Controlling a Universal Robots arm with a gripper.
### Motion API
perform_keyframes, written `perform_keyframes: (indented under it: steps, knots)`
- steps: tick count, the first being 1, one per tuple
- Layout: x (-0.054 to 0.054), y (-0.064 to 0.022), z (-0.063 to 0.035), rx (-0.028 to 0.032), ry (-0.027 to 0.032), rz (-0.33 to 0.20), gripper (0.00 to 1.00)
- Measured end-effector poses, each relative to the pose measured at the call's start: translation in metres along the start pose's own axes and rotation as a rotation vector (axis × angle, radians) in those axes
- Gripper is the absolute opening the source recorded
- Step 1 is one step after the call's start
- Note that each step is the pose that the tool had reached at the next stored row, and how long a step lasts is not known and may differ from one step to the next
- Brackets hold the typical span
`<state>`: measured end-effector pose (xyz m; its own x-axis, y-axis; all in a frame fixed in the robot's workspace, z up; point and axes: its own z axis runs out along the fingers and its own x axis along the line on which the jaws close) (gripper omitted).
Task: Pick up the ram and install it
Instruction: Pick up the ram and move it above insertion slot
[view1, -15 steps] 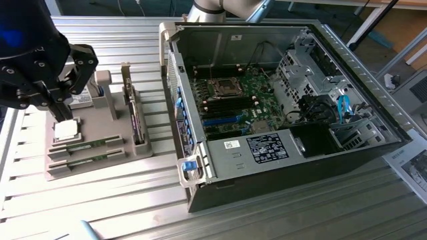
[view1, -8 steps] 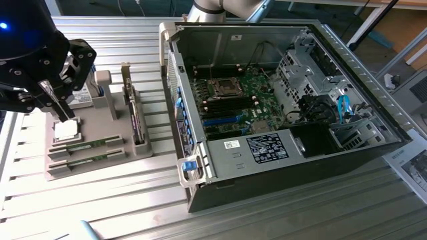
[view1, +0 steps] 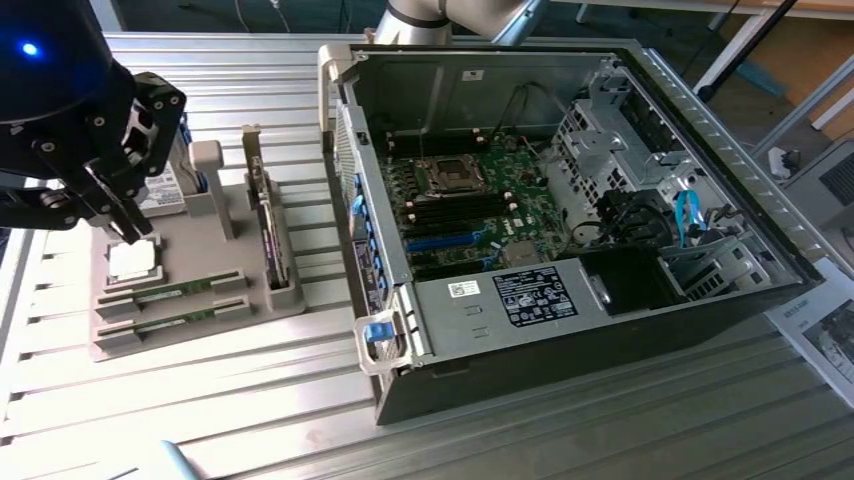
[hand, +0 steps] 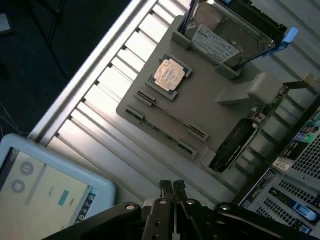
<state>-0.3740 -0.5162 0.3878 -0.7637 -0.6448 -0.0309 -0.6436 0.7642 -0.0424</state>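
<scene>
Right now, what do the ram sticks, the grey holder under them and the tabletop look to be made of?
Ram sticks: green circuit board, matte. Grey holder: probably plastic, dull and uniform. Tabletop: likely aluminium, ribbed silver slats catching glare.

Tray (view1: 200, 258) at the exterior view's left of computer case (view1: 534, 375), ram (view1: 180, 291) in its near slots, CPU (view1: 134, 262) behind

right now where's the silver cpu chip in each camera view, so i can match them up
Exterior view: the chip lies flat on the grey tray, at the exterior view's left, beside the two memory sticks.
Wrist view: same chip on the tray, between the hard drive and the memory sticks.
Shared landmark: the upright card on the tray's side nearest the computer case.
</scene>
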Motion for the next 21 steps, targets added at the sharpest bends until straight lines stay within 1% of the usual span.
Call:
perform_keyframes:
  steps: [1,5,10,11,12,17,19,21]
  knots:
    - [0.0,0.0,0.0003,-0.001,-0.0013,-0.03,0.15]
    - [0.0,0.0,0.0012,-0.0033,-0.0045,-0.107,0.15]
    - [0.0001,0.0001,0.0025,-0.0068,-0.0091,-0.216,0.15]
    - [0.0001,0.0001,0.0026,-0.0071,-0.0096,-0.229,0.15]
    - [0.0001,0.0001,0.003,-0.0081,-0.0109,-0.258,0.15]
    - [0.0002,0.0002,0.0045,-0.0116,-0.0159,-0.374,0.15]
    - [0.0002,0.0002,0.0054,-0.0136,-0.0186,-0.438,0.15]
    - [0.0002,0.0003,0.0061,-0.015,-0.0206,-0.482,0.15]
